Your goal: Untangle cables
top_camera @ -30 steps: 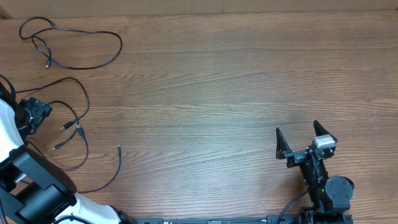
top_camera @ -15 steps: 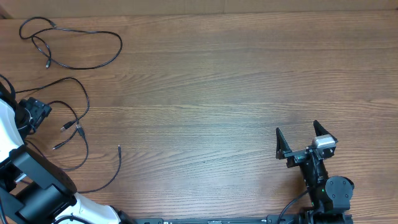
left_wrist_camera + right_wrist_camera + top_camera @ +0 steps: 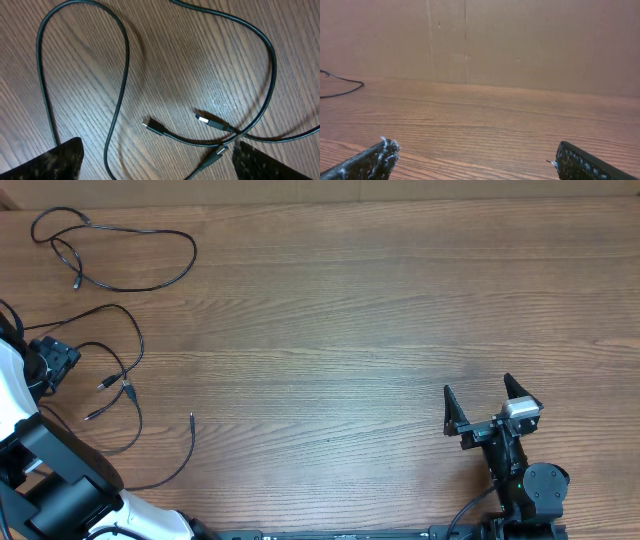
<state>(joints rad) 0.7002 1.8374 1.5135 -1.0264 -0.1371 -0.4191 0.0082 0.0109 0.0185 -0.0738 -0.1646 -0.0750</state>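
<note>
I hover the left gripper [image 3: 159, 160] wide over cables [image 3: 126, 55] at the table's [image 3: 350, 330] left edge, probably choosing 1 plug [image 3: 152, 125]; right gripper [image 3: 478, 385] idles wide.

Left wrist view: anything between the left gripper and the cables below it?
Nothing visible. The left gripper is open above the cables. Three plug ends lie on the bare table below the gap between its fingers. Only the cables' own strands cross each other there.
</note>
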